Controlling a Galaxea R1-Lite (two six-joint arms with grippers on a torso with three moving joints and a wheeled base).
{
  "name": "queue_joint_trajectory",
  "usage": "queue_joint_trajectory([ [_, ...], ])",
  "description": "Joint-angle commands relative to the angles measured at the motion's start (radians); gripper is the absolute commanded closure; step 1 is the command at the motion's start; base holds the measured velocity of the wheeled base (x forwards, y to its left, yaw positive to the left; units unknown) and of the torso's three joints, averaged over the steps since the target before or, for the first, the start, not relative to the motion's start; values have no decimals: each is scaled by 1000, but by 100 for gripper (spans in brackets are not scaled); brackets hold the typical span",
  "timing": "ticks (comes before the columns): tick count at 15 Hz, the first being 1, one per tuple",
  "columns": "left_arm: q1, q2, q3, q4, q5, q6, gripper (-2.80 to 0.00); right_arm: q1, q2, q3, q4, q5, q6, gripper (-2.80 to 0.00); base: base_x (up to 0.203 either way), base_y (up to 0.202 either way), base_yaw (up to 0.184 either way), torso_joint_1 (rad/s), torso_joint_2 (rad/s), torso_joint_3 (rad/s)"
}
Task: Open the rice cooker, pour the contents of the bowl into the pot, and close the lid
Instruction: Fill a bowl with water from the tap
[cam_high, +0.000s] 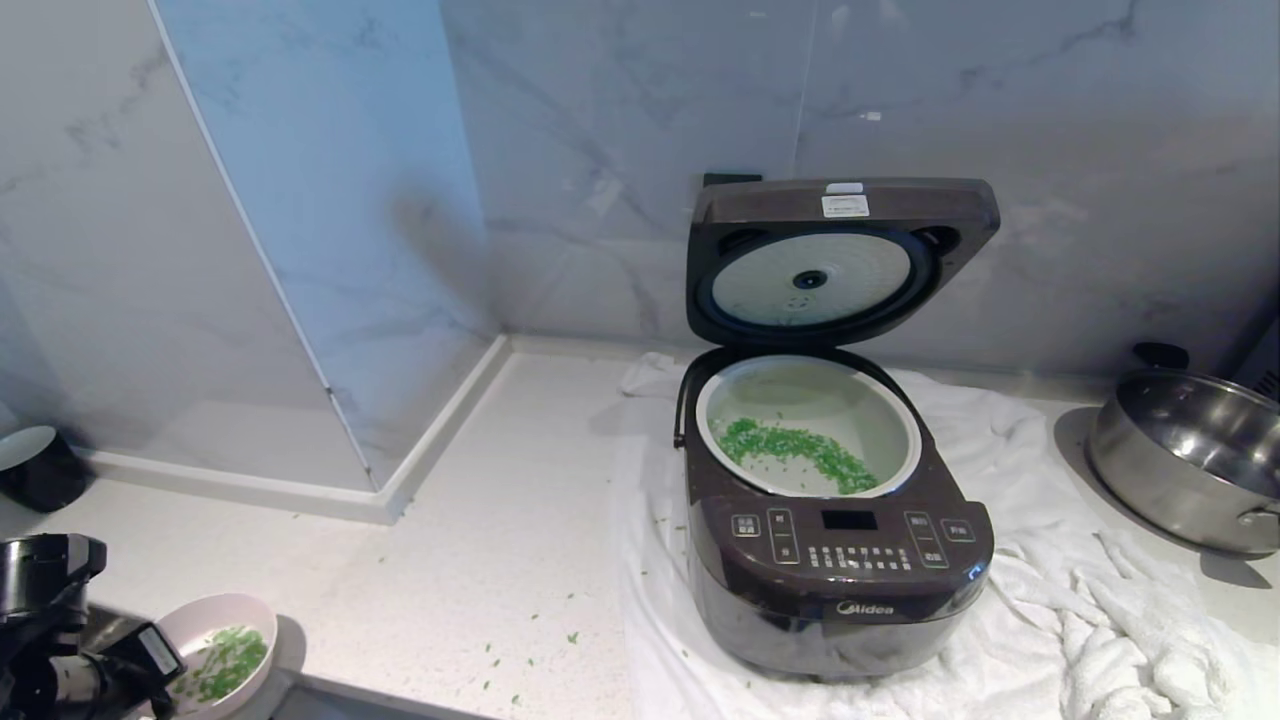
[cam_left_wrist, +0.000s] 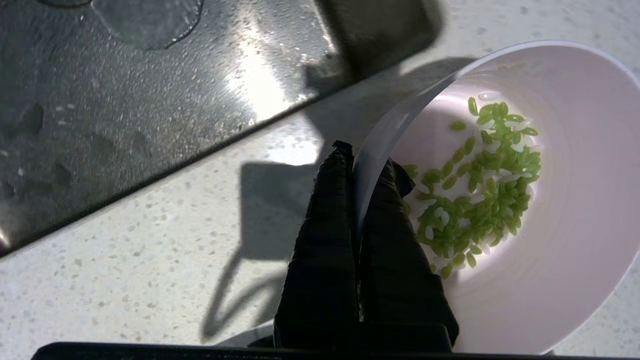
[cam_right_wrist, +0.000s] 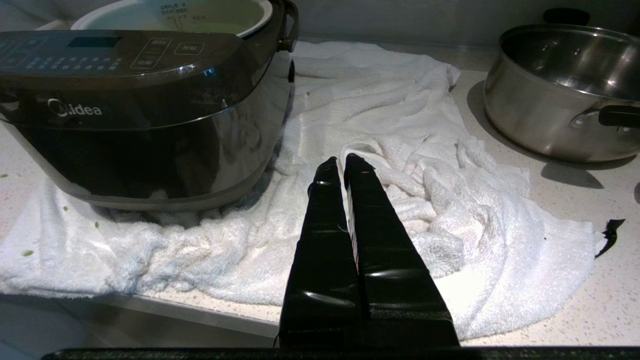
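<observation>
Your left tool (cam_left_wrist: 362, 165) was clamped tight on the rim of the bowl (cam_left_wrist: 565, 200), with one finger outside the wall and one inside. The bowl was at the near left corner of the desk (cam_high: 480, 540), by its front edge, well apart from the cooker (cam_high: 835, 560). You could see some green bits (cam_left_wrist: 480, 190) left in the bowl, lying in a bunch on its white inside, with a few pale grains mixed in.

The cooker sat on a white towel (cam_high: 1050, 590) near the middle of the desk. Its lid (cam_high: 840, 260) stood up and open at the back, with the white disc facing forward. The white pot (cam_high: 808, 425) sat inside the cooker, and a curved heap of green bits lay along its front side. A few green bits were scattered on the desk between the bowl and the cooker.

Your right tool (cam_right_wrist: 345, 162) was closed with nothing in it. It was held back in front of the towel and the cooker. A steel pan (cam_high: 1190, 455) stood on the desk at the far right, apart from the cooker. A dark cup (cam_high: 35, 465) sat at the far left by the wall.
</observation>
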Motion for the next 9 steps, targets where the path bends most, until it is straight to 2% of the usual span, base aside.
queue_joint_trajectory([
  [1, 78, 7, 8, -5, -34, -1, 0, 0, 0, 0, 0, 0, 0, 0, 0, 0, 0, 0, 0, 0],
  [2, 123, 9, 4, -6, -60, 2, 0, -1, 0, 0, 0, 0, 0, 0, 0, 0, 0, 0, 0, 0],
  [5, 242, 3, -19, -7, -75, 9, 0, 0, 0, 0, 0, 0, 0, 0, 0, 0, 0, 0, 0, 0],
  [9, 385, 77, -141, -6, -128, -2, 0, 0, 0, 0, 0, 0, 0, 0, 0, 0, 0, 0, 0, 0],
])
